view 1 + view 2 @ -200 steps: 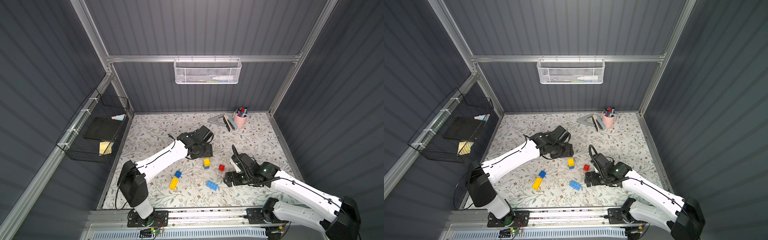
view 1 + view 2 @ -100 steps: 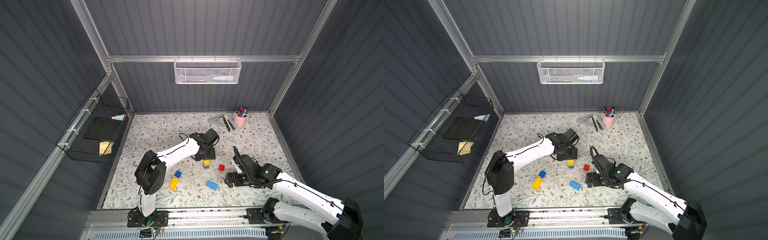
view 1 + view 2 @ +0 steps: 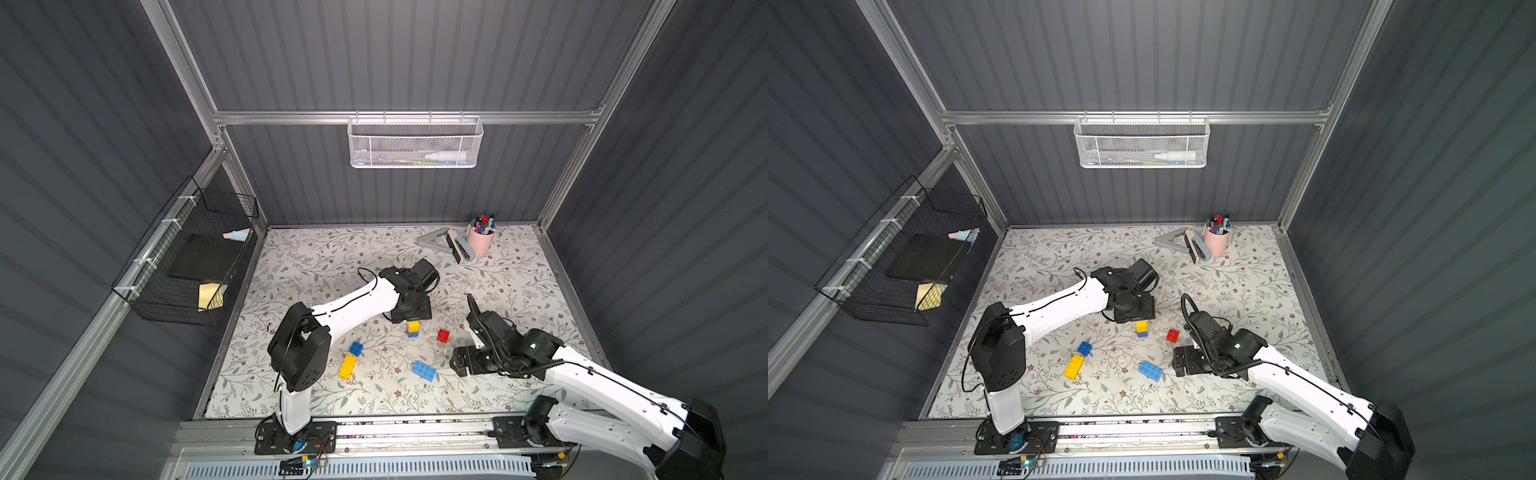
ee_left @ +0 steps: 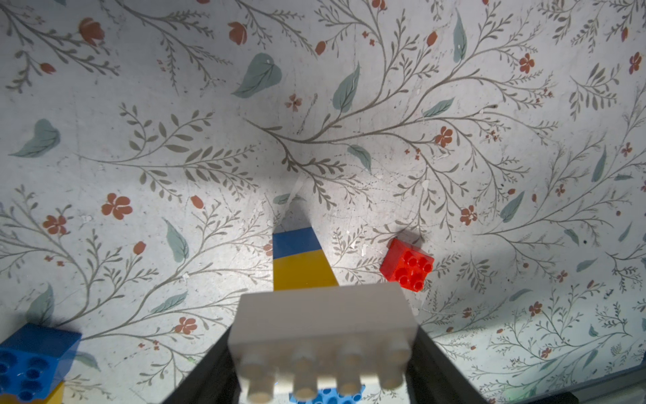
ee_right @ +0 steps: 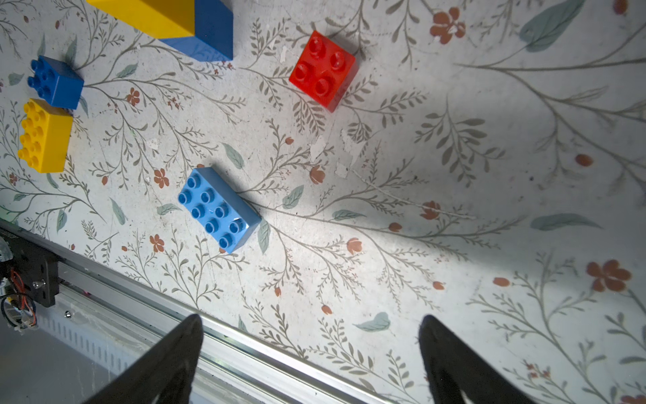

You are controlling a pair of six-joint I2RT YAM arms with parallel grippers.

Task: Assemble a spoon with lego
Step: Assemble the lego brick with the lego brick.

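Just below the left gripper (image 3: pixel 409 311), newly arrived clutching the white brick (image 4: pixel 321 332), sits the yellow-blue stack (image 4: pixel 300 260): joining looks next; right gripper (image 5: pixel 311 349) gapes empty.

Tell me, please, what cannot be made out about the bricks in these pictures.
The white brick: hidden under the left arm's wrist in both top views.
Whether it touches the yellow-on-blue stack: left wrist view, the white brick covers the stack's top.
The light blue brick: left wrist view, mostly behind the white brick and cut off by the edge.
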